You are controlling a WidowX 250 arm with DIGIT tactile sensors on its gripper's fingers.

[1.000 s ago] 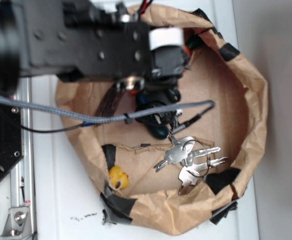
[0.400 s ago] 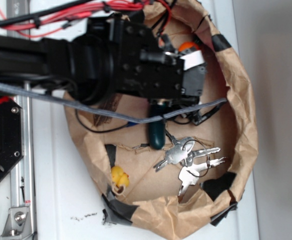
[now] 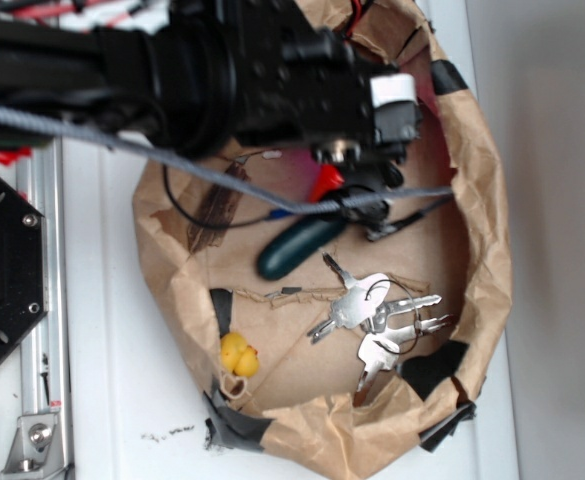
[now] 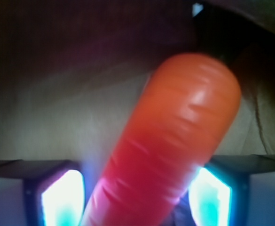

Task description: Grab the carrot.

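A: Item one, the carrot (image 4: 170,141): we log it in the wrist view as glossy orange, ridged, lying slanted between the two lit fingers (image 4: 62,202) of the gripper (image 4: 137,207), its thick end up and away.

B: Gripper state?

A: Both fingers sit close against the carrot's sides, so we enter it as closed around the carrot (actual pad contact is blurred).

B: And from outside?

A: Only a red-orange sliver (image 3: 324,185) shows under the black arm (image 3: 222,70), inside the brown paper bag (image 3: 487,250).

B: Other contents, relative to the carrot?

A: Green pickle (image 3: 297,247) just below it; key bunch (image 3: 377,320) further below, right; yellow duck (image 3: 238,354) well below, left, by the bag's wall
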